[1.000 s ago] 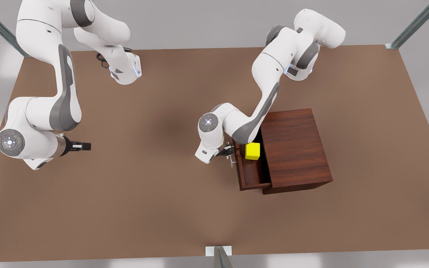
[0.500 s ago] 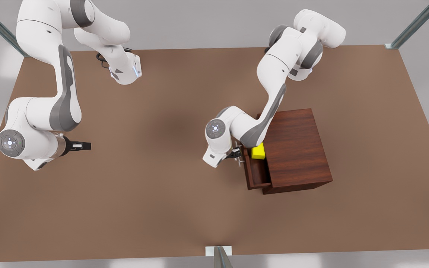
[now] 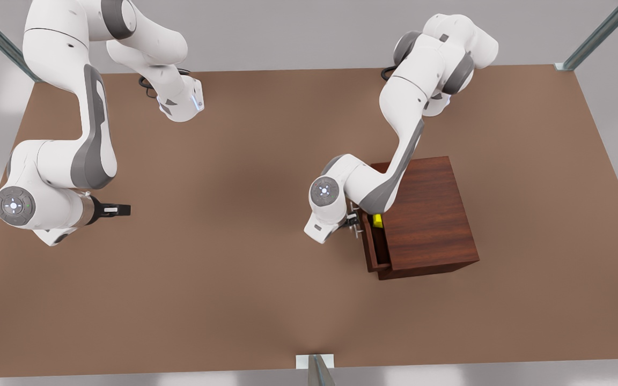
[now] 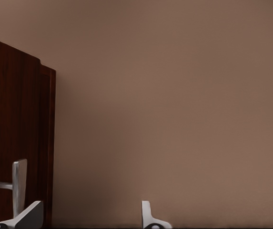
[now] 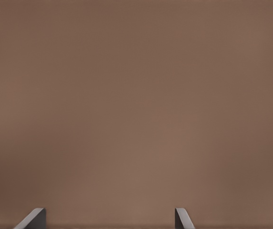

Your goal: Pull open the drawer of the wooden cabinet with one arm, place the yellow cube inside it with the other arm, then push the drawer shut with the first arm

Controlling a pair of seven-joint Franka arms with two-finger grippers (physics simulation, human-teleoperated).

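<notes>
The wooden cabinet (image 3: 427, 214) stands on the front view's right. Its drawer (image 3: 372, 251) sticks out only a little toward the front view's left. A thin sliver of the yellow cube (image 3: 377, 220) shows inside it, under the cabinet top. My left gripper (image 3: 353, 221) is against the drawer front, open. In the left wrist view the drawer front (image 4: 12, 119) and its silver handle (image 4: 18, 183) lie beside one fingertip (image 4: 31, 215) of the left gripper (image 4: 91, 220). My right gripper (image 3: 121, 210) waits open over bare table at the front view's far left, and the right gripper (image 5: 107, 220) holds nothing.
The brown table (image 3: 223, 279) stretches wide between the two arms. The left arm's forearm (image 3: 389, 182) hangs over the cabinet's back left corner. Metal posts stand at the back corners, and a small bracket (image 3: 314, 363) sits at the front edge.
The left gripper has moved toward the front view's right with the drawer front. The drawer has slid most of the way in, hiding nearly all of the cube. The right arm has not moved.
</notes>
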